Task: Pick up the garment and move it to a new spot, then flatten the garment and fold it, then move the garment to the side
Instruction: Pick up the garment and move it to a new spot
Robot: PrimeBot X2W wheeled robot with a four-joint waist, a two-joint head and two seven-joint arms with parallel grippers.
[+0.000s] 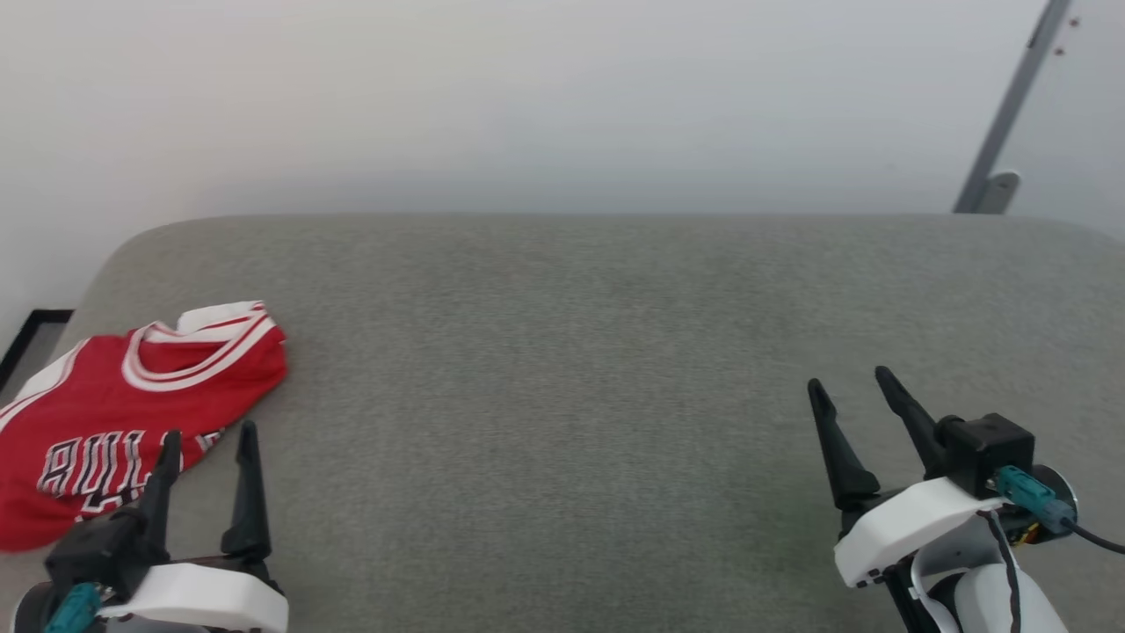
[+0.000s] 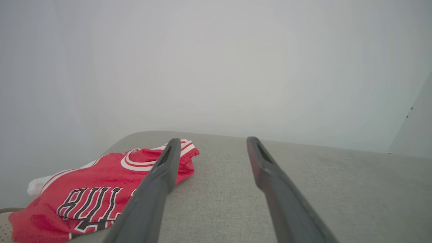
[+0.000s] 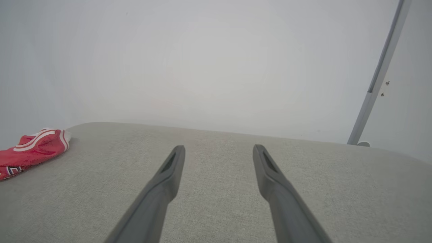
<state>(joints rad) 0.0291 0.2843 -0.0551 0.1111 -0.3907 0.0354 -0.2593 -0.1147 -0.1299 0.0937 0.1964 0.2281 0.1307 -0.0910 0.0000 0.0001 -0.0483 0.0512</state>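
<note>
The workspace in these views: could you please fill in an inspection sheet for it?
Surface: grey fabric cushion, flat.
Job's things: red jersey, rumpled, lettering up, at the cushion's left end.
Clutter: nothing seen.
Grippers: left gripper jaws open, by the jersey; right gripper jaws open, far from it; both hold nothing.
Cables: black cable on a teal plug at the right wrist.
Surroundings: pale wall; grey metal bar at upper right.

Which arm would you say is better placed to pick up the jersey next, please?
Probably left: the left gripper, open, hovers by the jersey; the right gripper, also open, is far across the grey cushion.
</note>
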